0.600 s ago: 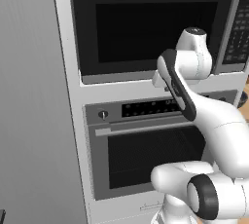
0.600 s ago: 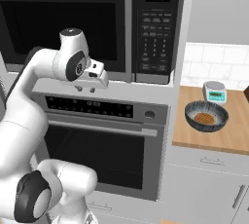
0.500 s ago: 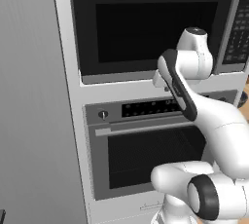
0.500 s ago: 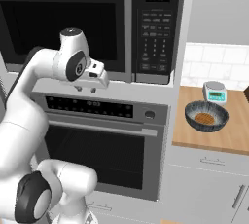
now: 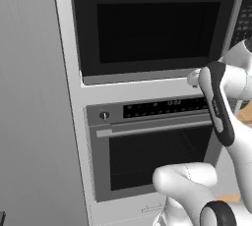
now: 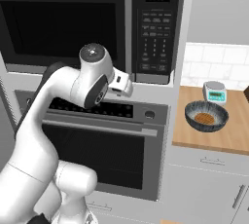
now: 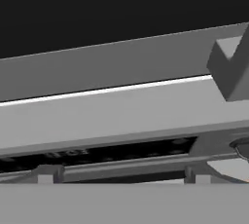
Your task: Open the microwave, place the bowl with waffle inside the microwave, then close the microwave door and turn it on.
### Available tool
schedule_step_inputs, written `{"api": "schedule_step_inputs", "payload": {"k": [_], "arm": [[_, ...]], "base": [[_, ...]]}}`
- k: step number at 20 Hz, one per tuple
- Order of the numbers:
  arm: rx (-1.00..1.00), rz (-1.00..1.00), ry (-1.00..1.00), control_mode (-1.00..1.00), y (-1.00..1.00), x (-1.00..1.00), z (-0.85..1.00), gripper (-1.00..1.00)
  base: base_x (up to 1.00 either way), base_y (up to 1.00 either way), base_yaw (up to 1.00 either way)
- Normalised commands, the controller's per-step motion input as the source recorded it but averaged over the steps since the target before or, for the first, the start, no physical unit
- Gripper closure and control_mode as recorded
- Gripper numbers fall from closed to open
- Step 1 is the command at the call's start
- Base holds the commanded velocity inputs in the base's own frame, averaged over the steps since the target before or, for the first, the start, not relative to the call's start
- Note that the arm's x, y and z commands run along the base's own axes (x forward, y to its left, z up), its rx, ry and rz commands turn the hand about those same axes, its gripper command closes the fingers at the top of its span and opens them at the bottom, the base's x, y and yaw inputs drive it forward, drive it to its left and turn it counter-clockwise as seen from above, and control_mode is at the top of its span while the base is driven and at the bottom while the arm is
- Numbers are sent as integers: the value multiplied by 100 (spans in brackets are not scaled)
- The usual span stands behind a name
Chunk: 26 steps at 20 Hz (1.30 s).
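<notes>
One tall grey cabinet column (image 5: pixel 34 97) holds two built-in appliances, one above the other. The upper one is the microwave (image 6: pixel 92 23), a large black box; its microwave door (image 5: pixel 152 28) is shut flat against the front, with one dark window, one grey strip along the bottom and one tall grey bar handle (image 6: pixel 129 23) at its right side. One black keypad strip (image 6: pixel 155 28) with a small display sits right of that handle; the button labels are too small to read. Below is one grey oven (image 5: pixel 147 146) with one horizontal handle, a dark control panel and one round knob at each end of it. The top of the microwave is cut off in both base views, and the arm covers part of the oven's right side in the left base view and its left side in the right base view. To the right, one wooden counter (image 6: pixel 233 135) carries one dark bowl (image 6: pixel 206 116) with one brown waffle (image 6: pixel 204 118) in it, and one small kitchen scale (image 6: pixel 215 91) just behind the bowl. A dark object at the counter's far right edge is cut off and cannot be identified. The gripper (image 6: pixel 125 84) is level with the white strip between microwave and oven, near the lower end of the door handle; its fingers stand wide apart with nothing between them.
</notes>
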Motion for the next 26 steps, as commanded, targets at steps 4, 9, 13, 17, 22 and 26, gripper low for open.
{"api": "schedule_step_inputs", "payload": {"k": [4, 9, 13, 17, 22, 26], "arm": [[0, 0, -9, -100, -75, 0, 51, -100], [0, 0, -14, -100, -53, 0, 99, -100], [2, 0, -10, -100, 0, 0, 84, -100], [0, 0, -7, -100, 0, 1, 43, -100], [1, -1, -8, -100, 7, 13, 1, -100], [4, -5, -6, -100, 9, 43, -2, -100]], "base": [[0, 0, 0], [0, 0, 0], [0, 0, 0], [0, 0, 0], [0, 0, 0], [0, 0, 0]]}}
